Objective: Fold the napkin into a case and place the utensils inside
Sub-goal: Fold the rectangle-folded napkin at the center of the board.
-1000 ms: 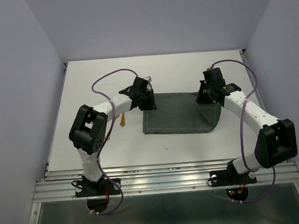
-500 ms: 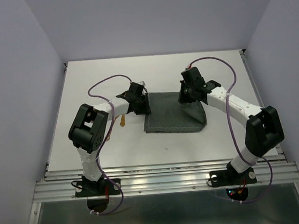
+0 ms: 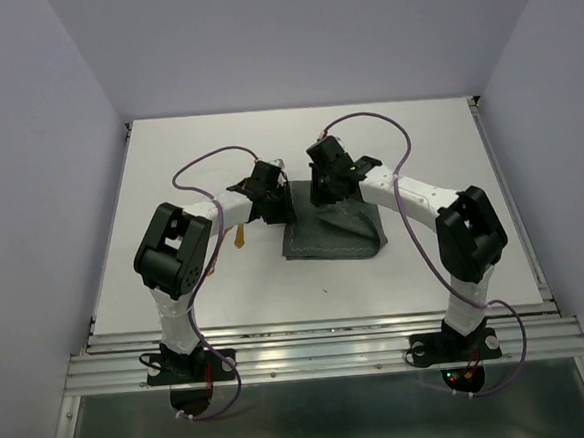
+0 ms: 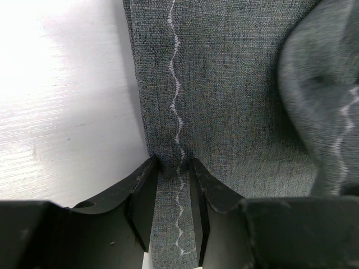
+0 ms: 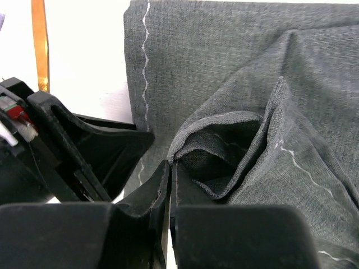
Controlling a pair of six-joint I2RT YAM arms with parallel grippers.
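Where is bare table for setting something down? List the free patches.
Free: the table strip behind both arms, the strip between the napkin and the front rail, and the right side beyond the right arm. Crowded: the middle, where left fingers rest on and right fingers pinch the napkin, with the utensil alongside.

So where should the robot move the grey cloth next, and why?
Probably the right fingers should carry their pinched edge of the dark grey cloth napkin leftward and lay it beside the left fingers, which rest part open on the other hem; the fold stands bunched, unfinished.
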